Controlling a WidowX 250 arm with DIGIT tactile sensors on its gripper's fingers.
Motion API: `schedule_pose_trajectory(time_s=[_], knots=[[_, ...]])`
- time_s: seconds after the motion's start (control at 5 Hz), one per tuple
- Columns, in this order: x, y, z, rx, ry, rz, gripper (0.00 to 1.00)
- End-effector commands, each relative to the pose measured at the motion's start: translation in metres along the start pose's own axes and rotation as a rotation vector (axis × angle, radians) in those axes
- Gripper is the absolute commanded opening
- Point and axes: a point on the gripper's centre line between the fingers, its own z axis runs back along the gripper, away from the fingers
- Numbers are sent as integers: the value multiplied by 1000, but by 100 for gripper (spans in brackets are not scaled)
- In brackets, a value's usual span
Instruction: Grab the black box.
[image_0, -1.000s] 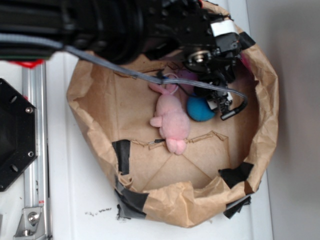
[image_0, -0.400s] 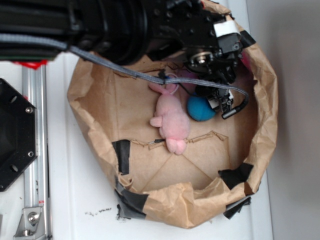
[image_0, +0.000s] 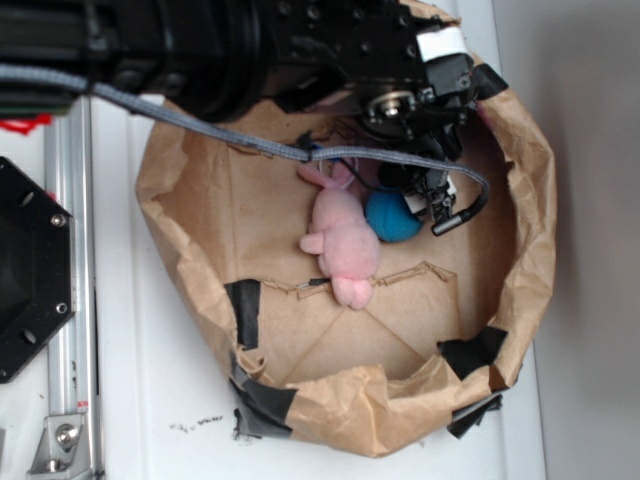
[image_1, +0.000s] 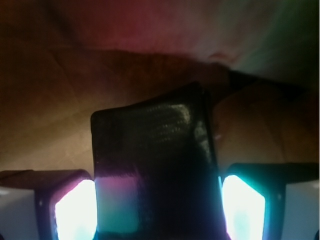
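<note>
In the wrist view the black box (image_1: 155, 145) fills the gap between my gripper's (image_1: 158, 200) two glowing pads, touching the left pad (image_1: 75, 210) and the right pad (image_1: 242, 205). It is glossy, with rounded edges. In the exterior view my gripper (image_0: 418, 188) hangs over the far right part of the brown paper bowl (image_0: 190, 290), just above the teal ball (image_0: 390, 217). There the arm hides most of the box. The gripper is shut on the box.
A pink plush toy (image_0: 343, 245) lies left of the teal ball, inside the paper bowl. Black tape patches (image_0: 243, 310) hold the paper rim. A black hexagonal plate (image_0: 30, 270) and a metal rail (image_0: 72, 300) stand at the left.
My gripper and arm have shifted slightly up and to the left. The teal ball has also shifted a little to the left.
</note>
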Motion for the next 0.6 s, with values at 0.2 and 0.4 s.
schedule_pose_trajectory(time_s=[0.2, 0.4], knots=[[-20, -25, 148, -163, 92, -129, 0], [-25, -26, 157, -165, 114, -166, 0]])
